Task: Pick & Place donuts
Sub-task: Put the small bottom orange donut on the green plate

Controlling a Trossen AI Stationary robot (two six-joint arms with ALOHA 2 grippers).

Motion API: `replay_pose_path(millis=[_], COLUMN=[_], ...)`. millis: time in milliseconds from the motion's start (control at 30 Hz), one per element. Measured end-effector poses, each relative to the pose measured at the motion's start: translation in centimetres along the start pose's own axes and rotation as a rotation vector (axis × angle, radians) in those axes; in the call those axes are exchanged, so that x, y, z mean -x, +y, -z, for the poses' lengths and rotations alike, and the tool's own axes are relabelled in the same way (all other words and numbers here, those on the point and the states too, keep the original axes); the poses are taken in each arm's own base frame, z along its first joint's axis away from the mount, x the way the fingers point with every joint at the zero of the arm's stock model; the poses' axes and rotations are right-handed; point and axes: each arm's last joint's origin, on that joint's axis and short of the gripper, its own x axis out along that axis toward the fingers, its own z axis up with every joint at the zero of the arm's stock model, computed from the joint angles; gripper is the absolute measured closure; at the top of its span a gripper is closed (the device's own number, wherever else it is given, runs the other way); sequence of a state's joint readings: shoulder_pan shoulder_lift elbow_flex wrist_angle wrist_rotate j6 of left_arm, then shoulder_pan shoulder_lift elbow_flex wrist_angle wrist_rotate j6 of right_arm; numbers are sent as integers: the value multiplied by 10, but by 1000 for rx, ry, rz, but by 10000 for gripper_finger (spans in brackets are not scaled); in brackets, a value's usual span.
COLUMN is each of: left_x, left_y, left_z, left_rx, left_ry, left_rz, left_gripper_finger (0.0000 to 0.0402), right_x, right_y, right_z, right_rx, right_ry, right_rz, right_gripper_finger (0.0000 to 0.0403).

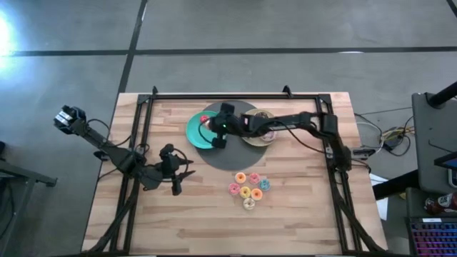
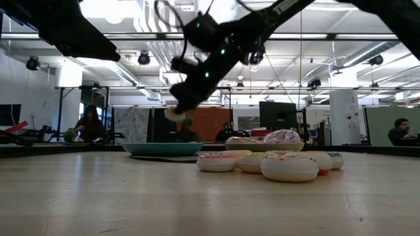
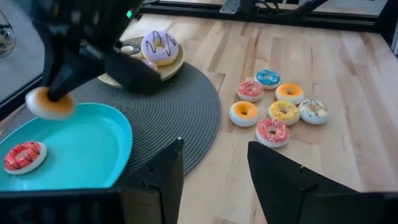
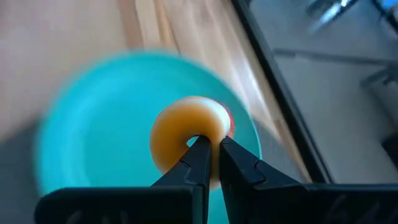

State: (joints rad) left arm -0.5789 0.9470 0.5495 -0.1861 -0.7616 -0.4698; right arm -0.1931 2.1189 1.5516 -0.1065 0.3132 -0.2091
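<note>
A: What has the right gripper (image 4: 208, 144) got?

B: Its fingers are clamped on the rim of a small orange donut (image 4: 183, 134), held in the air above the teal plate (image 1: 194, 132). One finger goes through the hole.

A: And the arm's pose?

B: It stretches from the table's right side leftward across the beige plate (image 1: 258, 138), wrist pitched down.

A: How does the donut hang?

B: Tilted, with the orange top facing the wrist camera.

A: Other donuts?

B: A red one (image 3: 25, 155) lies flat on the teal plate, a lilac-white one (image 3: 160, 47) on the beige plate, and a cluster of tiny ones (image 1: 248, 187) nearer.

A: The left gripper (image 1: 176, 187)?

B: Raised at the near left, fingers apart, empty.
</note>
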Motion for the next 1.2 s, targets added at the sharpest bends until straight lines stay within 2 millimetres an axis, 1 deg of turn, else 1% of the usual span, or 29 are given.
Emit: replay_pose_path(millis=[67, 167, 433, 533, 667, 767, 867, 1200], left_x=[0, 0, 0, 0, 0, 0, 0, 1], left_y=[0, 0, 1, 1, 1, 1, 1, 1], left_z=[0, 0, 1, 0, 0, 0, 0, 0], left_rx=[0, -4, -9, -10, -10, -9, -8, -7], left_ry=[0, 4, 3, -5, -7, -7, -8, -9], left_rz=[0, -2, -11, -25, -25, -25, -25, -24], left_gripper_finger=[250, 250, 250, 250, 250, 250, 250, 250], right_x=[-12, -23, -29, -31, -30, -29, -28, -27], right_y=[-5, -12, -36, -47, -57, -60, -60, -60], right_z=[6, 13, 16, 18, 12, 9, 8, 8], right_rx=[-9, -27, -102, -129, -150, -173, -176, -188], right_ry=[56, 115, 126, 118, 94, 79, 101, 123], right_rz=[4, -1, -13, -60, -49, -91, -108, -111], right_gripper_finger=[385, 385, 385, 385, 385, 385, 381, 328])
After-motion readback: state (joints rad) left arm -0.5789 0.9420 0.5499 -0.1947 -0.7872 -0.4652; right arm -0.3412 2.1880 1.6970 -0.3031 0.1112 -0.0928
